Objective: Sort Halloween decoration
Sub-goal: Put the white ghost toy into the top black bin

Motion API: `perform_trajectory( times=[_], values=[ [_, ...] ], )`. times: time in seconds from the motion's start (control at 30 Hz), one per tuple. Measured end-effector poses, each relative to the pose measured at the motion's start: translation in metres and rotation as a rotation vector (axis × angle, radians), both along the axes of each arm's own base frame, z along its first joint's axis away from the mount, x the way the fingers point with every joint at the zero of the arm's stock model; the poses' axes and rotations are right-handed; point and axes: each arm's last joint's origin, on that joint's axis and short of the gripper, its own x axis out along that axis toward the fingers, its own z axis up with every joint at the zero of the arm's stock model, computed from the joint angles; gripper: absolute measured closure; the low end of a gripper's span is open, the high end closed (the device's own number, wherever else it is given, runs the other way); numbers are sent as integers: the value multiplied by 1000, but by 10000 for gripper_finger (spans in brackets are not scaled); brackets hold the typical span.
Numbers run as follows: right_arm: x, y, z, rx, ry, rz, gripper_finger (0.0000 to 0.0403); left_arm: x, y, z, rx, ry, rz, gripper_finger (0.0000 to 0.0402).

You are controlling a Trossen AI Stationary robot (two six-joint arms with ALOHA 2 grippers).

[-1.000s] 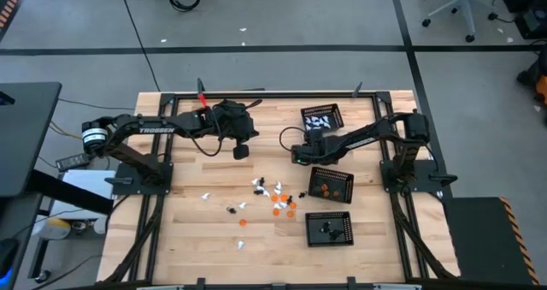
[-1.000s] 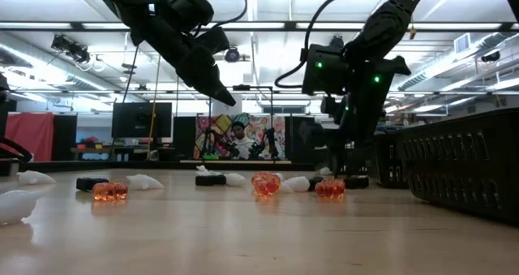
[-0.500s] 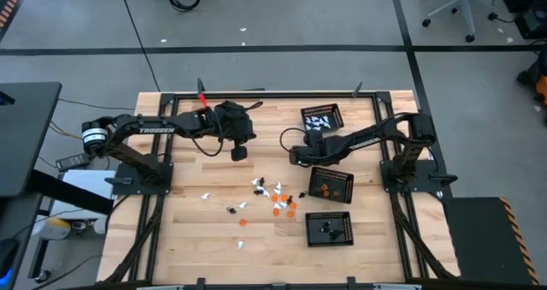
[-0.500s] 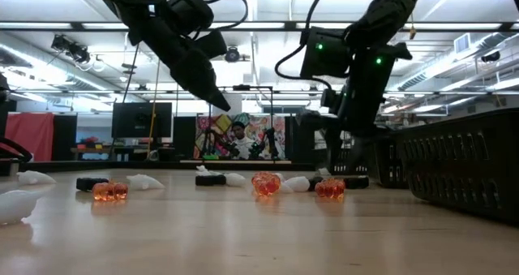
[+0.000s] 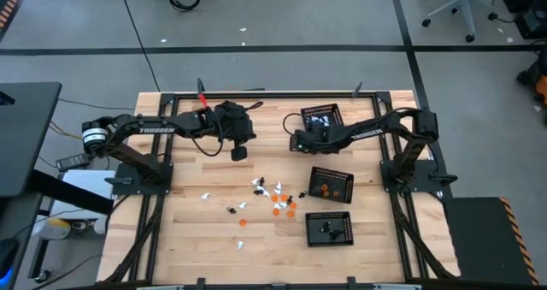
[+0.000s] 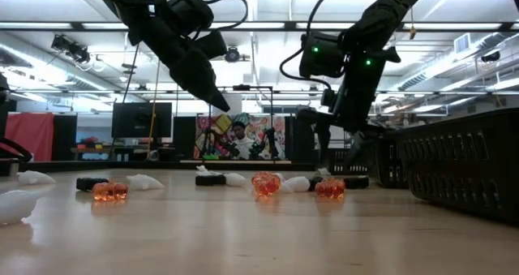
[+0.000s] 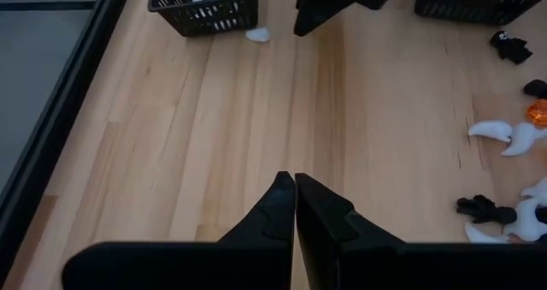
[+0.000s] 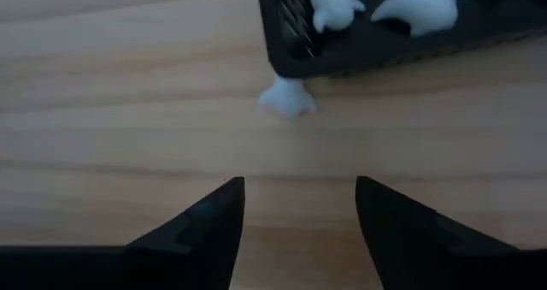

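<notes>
Small white, orange and black Halloween figures [image 5: 273, 196] lie scattered on the wooden table. One white figure [image 8: 288, 97] rests on the wood just outside the corner of the black mesh tray [image 8: 402, 46] that has white figures in it. My right gripper [image 8: 299, 196] hovers open above the bare wood near that figure, with nothing between its fingers. My left gripper [image 5: 240, 154] hangs shut and empty over the middle left of the table, its fingers closed together [image 7: 293, 196].
Three mesh trays stand on the right half: one with white figures [image 5: 321, 117] at the far side, one with orange figures [image 5: 331, 183] in the middle, one with black figures [image 5: 329, 227] nearest. Bare wood lies between the two grippers.
My right gripper has risen and gone toward the table's far edge, closer to the tray with white figures. Its fingers have opened wider. My left arm has kept still.
</notes>
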Motion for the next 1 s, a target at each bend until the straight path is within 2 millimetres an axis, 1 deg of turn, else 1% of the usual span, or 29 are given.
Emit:
perform_trajectory(
  times=[0.13,0.23,0.33,0.47,0.53,0.63,0.73,0.87,1.0],
  values=[
    [-1,-2,8,-46,-12,4,174,0,0,0,0,0,0,383],
    [-2,-4,8,-73,-1,-3,174,0,0,0,-1,0,0,383],
    [0,-6,4,-110,9,-23,174,0,0,0,-1,1,0,383],
    [8,-7,-5,-183,-25,-54,174,0,0,0,-1,1,0,383],
    [15,-8,-13,-181,-53,-45,174,0,0,0,-2,4,0,383],
    [21,-9,-27,-185,-51,-38,174,-1,0,-1,-4,14,-1,383],
    [23,-9,-33,-195,-50,-60,174,-2,-1,-2,-6,26,-3,383],
    [23,-6,-34,-209,-58,-75,174,-2,-1,-3,-6,37,-7,383],
    [21,-5,-26,-181,-84,-75,174,-3,-1,-3,-7,41,-8,383]
  ],
)
